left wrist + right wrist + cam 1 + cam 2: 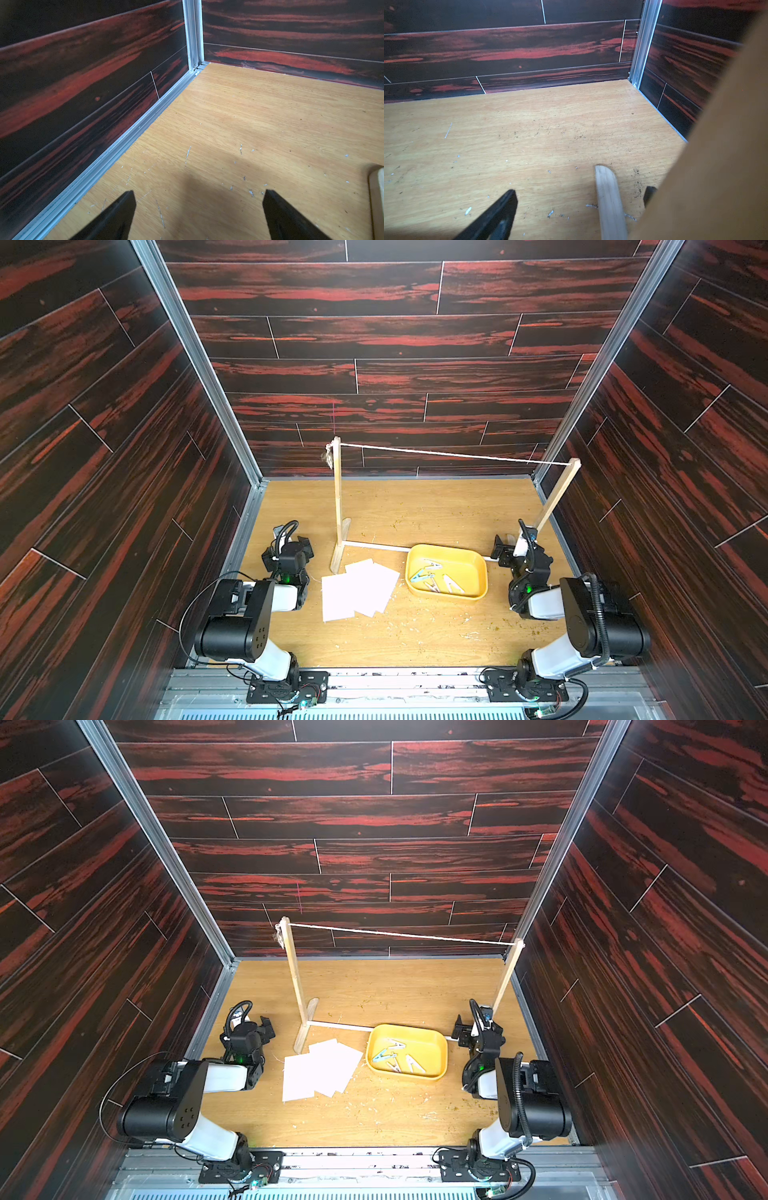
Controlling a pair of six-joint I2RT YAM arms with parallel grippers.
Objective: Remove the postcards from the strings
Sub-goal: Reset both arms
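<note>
The strings [457,455] hang bare, postcards [357,591] lie piled on the table [415,635], left claw [197,195] and right claw [581,192] open, empty: seemingly done.

Left arm [232,630] and right arm [577,626] match: black cylindrical joint housings, white link shells, green light [286,578] near each wrist. Thin black cable [181,626] loops off the left; black corrugated hose [601,622] runs along the right. Black screwed base plates [286,686]. Left pincer [199,193] and right pincer [581,191]: black fingers [116,214], wedge-tapered tips.
</note>
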